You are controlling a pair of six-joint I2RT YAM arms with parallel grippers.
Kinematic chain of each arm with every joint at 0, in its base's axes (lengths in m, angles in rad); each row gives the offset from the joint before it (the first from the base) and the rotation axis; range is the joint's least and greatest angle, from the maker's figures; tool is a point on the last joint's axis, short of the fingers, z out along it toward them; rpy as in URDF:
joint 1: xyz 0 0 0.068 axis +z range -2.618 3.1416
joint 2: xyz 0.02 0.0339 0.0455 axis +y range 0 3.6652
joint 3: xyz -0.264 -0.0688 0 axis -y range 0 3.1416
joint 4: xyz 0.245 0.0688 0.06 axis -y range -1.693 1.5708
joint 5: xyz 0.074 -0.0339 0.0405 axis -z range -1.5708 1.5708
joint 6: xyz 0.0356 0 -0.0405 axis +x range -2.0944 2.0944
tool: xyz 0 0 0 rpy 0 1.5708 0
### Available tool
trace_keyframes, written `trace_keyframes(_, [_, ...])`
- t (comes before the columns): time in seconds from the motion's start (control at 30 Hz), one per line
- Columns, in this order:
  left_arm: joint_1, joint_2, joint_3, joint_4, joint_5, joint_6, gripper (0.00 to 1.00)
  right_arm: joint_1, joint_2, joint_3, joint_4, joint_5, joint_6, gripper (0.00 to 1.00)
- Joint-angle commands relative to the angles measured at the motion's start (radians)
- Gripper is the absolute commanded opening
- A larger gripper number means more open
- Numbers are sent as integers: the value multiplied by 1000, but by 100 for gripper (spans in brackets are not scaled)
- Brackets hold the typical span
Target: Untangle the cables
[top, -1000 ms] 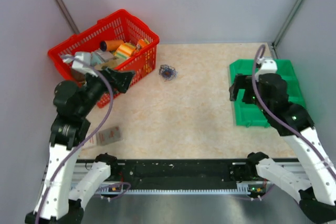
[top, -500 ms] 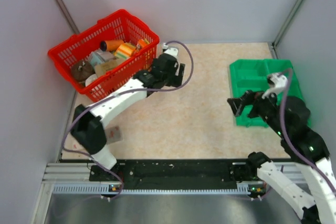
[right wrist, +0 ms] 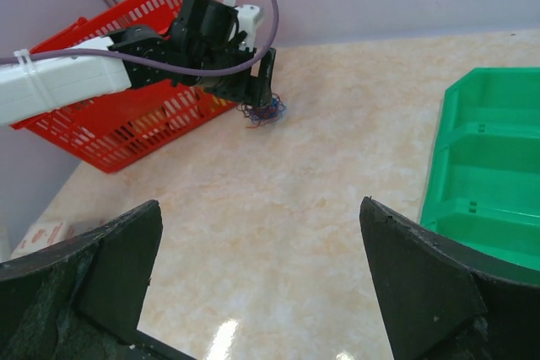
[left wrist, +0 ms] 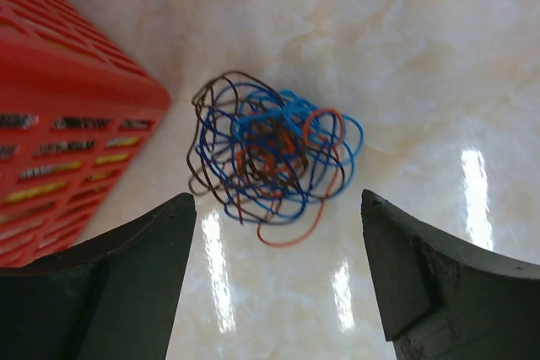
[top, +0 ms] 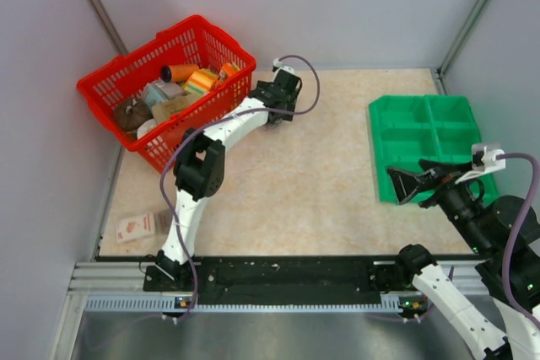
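The cables (left wrist: 274, 158) are a small tangle of thin blue, brown and orange-red wires lying on the beige tabletop beside the corner of the red basket (left wrist: 59, 124). My left gripper (left wrist: 278, 200) is open, hovering just above and short of the tangle, not touching it. In the top view the left gripper (top: 277, 114) covers the cables. The right wrist view shows the tangle (right wrist: 265, 112) under the left gripper (right wrist: 260, 94). My right gripper (right wrist: 261, 208) is open and empty, far off at the near right (top: 405, 183).
The red basket (top: 169, 82), full of packets and cans, stands at the back left right next to the cables. A green compartment tray (top: 430, 137) lies at the right. A small flat packet (top: 139, 227) lies near the front left edge.
My left arm has stretched from beside the basket out to the cables. My right arm has drawn back toward the near right corner. The small packet still lies where it was.
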Motion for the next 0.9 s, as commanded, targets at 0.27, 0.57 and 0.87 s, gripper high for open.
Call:
trace_keyframes(0.27, [24, 122, 80, -25, -9, 82, 32, -7, 56, -29, 27, -51, 71, 99])
trace_keyframes(0.57, [-48, -477, -601, 102, 161, -168, 1, -7, 158, -233, 88, -175, 132, 98])
trace_keyframes(0.87, [-50, -1042, -1219, 348, 742, -323, 5, 51, 384, -482, 477, -440, 267, 81])
